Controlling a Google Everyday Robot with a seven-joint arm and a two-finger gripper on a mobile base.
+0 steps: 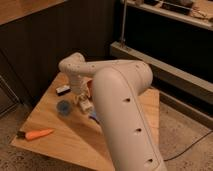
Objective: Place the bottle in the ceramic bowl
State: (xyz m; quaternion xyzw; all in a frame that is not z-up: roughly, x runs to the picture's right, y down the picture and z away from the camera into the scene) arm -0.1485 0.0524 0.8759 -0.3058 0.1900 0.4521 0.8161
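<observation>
The bottle (pixel 62 90) is laid flat on the wooden table (pixel 70 142) near its far left edge. Its long axis runs left to right, and the cap end cannot be told. The gripper (pixel 84 103) is positioned low, just right of the blue cup (pixel 64 106) and apart from the bottle. Whether it is open or closed cannot be told.

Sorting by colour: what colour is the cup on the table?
The cup is blue, in the camera view; the hand hangs beside it.

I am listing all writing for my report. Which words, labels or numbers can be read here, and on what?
None can be read.
The bottle has a dark label, but its print is too small to read.
The tool, above the table beside the blue cup, shows no marking.
</observation>
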